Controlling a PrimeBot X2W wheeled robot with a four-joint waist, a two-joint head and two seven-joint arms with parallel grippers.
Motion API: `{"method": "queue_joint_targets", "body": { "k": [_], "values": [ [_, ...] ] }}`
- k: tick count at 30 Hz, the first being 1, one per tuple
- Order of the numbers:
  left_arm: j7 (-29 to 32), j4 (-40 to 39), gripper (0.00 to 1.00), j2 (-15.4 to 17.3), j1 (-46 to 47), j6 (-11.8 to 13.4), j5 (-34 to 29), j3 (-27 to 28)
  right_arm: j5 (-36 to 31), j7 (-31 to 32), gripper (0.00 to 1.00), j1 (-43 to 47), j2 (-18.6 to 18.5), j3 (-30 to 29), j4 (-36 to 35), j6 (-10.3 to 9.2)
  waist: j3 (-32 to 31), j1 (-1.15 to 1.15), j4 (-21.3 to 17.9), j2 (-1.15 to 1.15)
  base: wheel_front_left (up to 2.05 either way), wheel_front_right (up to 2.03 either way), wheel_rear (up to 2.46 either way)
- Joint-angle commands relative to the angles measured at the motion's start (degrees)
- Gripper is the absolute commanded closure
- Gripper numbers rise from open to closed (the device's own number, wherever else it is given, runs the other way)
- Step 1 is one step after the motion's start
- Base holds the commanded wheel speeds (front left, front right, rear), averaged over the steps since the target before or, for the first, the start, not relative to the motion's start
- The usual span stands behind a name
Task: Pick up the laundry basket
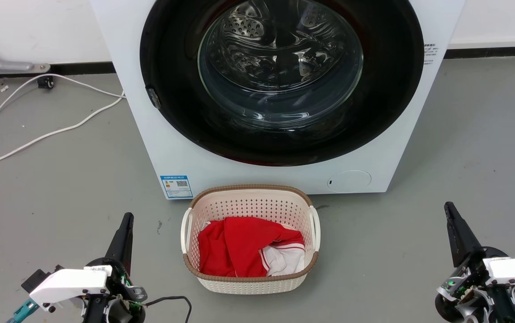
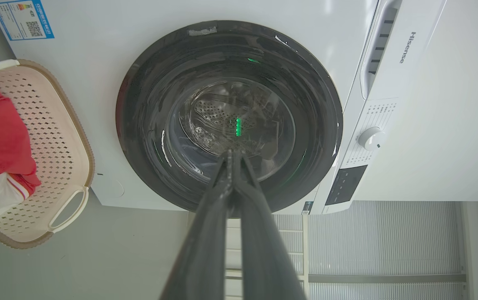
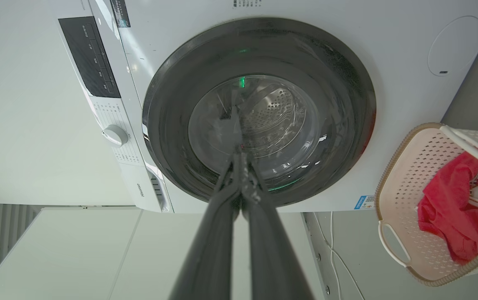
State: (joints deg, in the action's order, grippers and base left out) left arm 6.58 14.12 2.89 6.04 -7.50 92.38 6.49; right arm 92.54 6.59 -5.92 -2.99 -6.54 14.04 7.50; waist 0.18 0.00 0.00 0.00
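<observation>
Both of mine are pressed shut and holding nothing: the left gripper [image 1: 128,217] and the right gripper [image 1: 448,207] each show their two dark fingers meeting at the tips in the wrist views, aimed at the washing machine [image 1: 239,172]. The first risk, as I judge it, is going in like this; a shut gripper can only shove the light plastic, and on this smooth floor [image 1: 419,251] it would likely skid towards the washing machine's front panel. The laundry basket [image 1: 253,206] stands on the floor just in front of the washing machine, below its round door [image 1: 279,80], its back rim close to the panel, though I cannot tell whether they touch; that leaves little room on that side, so my long fingers could knock the panel. The left handle [image 1: 186,231] and right handle [image 1: 315,226] are thin white loops lying close against the walls; a sloppy approach could miss a loop or catch only the perforated wall. If one arm rises ahead of the other, the basket tips and the red garment [image 1: 235,251] heaped inside may slide out. I am farther from the washing machine than the basket is, one gripper out to each side of it, both well apart from it and touching nothing.
</observation>
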Motion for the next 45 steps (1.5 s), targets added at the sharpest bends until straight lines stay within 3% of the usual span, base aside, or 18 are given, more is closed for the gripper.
{"method": "queue_joint_targets", "body": {
  "k": [1, 18, 19, 29, 45],
  "values": [
    [0.1, 0.0, 1.00, 0.0, 0.5, -0.1, 0.1, 0.1, -0.3, 0.1, 1.00, -0.6, 0.2, -0.1, 0.0, -0.02, 0.0, 0.00, 0.0, 0.00, 0.00, 0.00, 0.00],
    [0.1, 0.0, 1.00, 0.0, 0.5, -0.1, 0.1, 0.1, -0.3, 0.1, 1.00, -0.6, 0.2, -0.1, 0.0, -0.02, 0.0, 0.00, 0.0, 0.00, 0.00, 0.00, 0.00],
    [0.0, 0.2, 0.00, 0.0, -0.1, 0.0, 0.0, 0.0, 0.0, 0.0, 0.00, 0.1, 0.0, 0.0, 0.2, 0.00, 0.0, 0.00, 0.0, 0.00, 0.00, 0.00, 0.00],
    [-2.3, -0.6, 0.00, -0.2, -1.4, 0.0, -4.7, 0.0, -4.0, -2.3, 0.00, 1.4, 0.1, 0.6, 0.3, -0.01, 0.1, 0.00, 0.0, 0.00, 0.00, 0.00, 0.00],
    [-6.5, -6.3, 0.00, -0.1, -2.4, 2.8, -24.4, -2.2, -26.4, -6.5, 0.00, 2.5, 0.1, 2.3, -5.1, -0.01, 0.4, 0.00, 0.0, 0.00, 0.00, 0.00, 0.00]
  ]
}}
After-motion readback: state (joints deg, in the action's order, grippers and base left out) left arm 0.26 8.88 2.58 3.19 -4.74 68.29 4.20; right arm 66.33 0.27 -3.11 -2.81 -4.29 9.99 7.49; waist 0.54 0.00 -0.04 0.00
